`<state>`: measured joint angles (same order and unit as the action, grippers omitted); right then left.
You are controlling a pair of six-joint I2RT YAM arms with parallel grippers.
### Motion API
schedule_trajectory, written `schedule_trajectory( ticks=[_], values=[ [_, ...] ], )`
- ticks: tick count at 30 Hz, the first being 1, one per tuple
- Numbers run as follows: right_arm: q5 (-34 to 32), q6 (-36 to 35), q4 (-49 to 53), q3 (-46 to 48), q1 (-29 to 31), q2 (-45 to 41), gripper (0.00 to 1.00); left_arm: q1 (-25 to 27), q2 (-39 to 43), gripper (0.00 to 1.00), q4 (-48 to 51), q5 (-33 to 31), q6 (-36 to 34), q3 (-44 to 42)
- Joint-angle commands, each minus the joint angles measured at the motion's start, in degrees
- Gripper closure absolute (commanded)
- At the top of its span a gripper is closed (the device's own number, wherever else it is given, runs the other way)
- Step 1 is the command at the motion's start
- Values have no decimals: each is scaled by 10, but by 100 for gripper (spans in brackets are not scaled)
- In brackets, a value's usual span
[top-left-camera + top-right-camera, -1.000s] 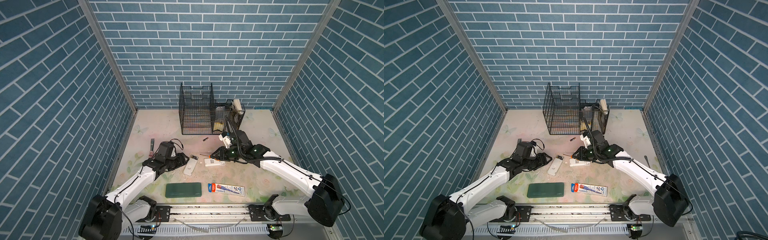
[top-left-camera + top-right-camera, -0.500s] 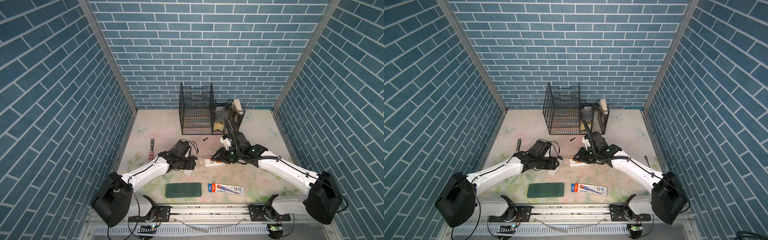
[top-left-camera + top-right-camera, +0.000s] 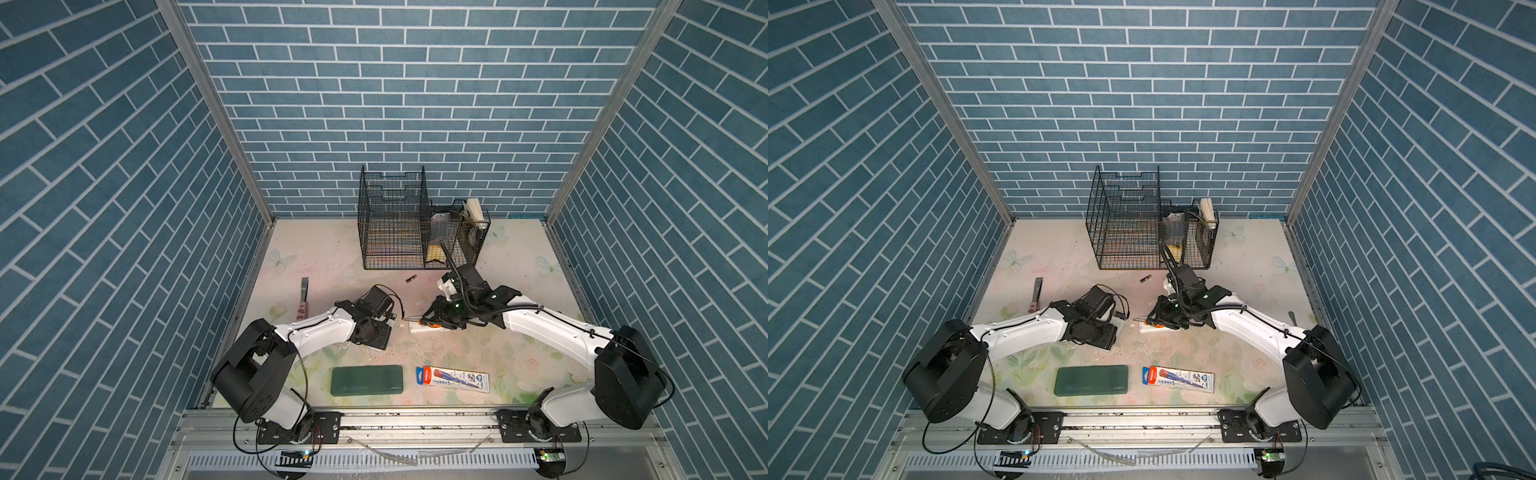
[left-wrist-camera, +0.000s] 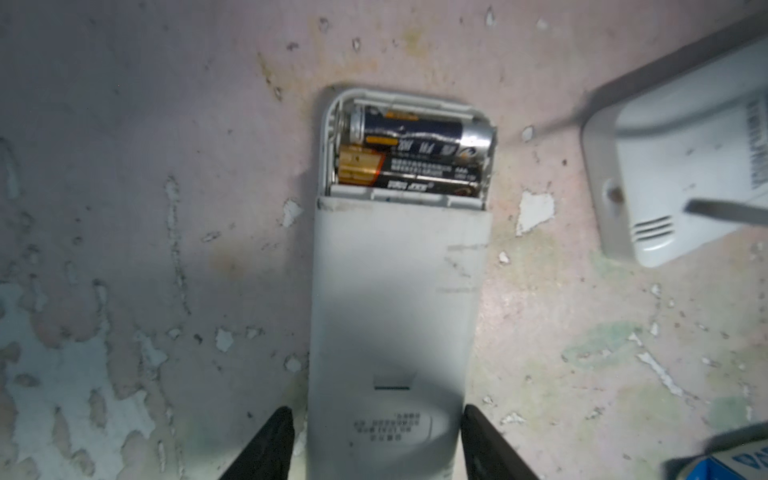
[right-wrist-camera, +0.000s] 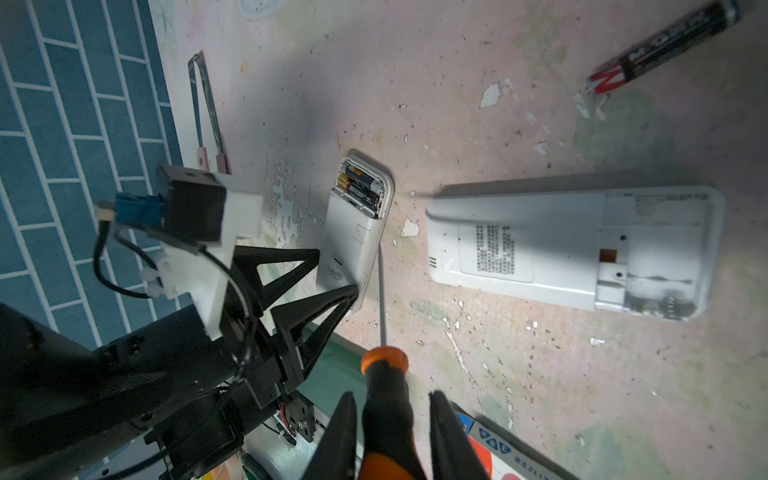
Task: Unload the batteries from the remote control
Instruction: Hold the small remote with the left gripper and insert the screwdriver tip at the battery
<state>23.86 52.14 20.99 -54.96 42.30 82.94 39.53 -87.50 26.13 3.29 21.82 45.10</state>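
Batteries (image 4: 411, 153), one black with a coppery-gold end, one dark blue and silver, lie in the small white plastic remote's (image 4: 395, 311) open bay, upper centre of the left wrist view; left gripper (image 4: 376, 440) straddles it, jaws apart; right gripper (image 5: 392, 395) clamps an orange-and-black screwdriver (image 5: 384, 361); prying could skid the unclamped remote; label print too blurred to read.

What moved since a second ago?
The left gripper swung in toward the middle and now straddles the end of the small white remote control whose batteries show, jaws open. The right gripper, shut on the orange-and-black-handled screwdriver, stayed at the larger white remote; nothing else moved.
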Motion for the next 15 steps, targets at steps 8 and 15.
schedule_trajectory(
  ticks=[8,15],
  values=[
    [-2,21,-27,-44,-2,44,100,4,-44,37,-6,-9,-36,13],
    [-11,25,-34,-61,-2,70,100,4,-58,47,-12,-3,-42,13]
  ],
)
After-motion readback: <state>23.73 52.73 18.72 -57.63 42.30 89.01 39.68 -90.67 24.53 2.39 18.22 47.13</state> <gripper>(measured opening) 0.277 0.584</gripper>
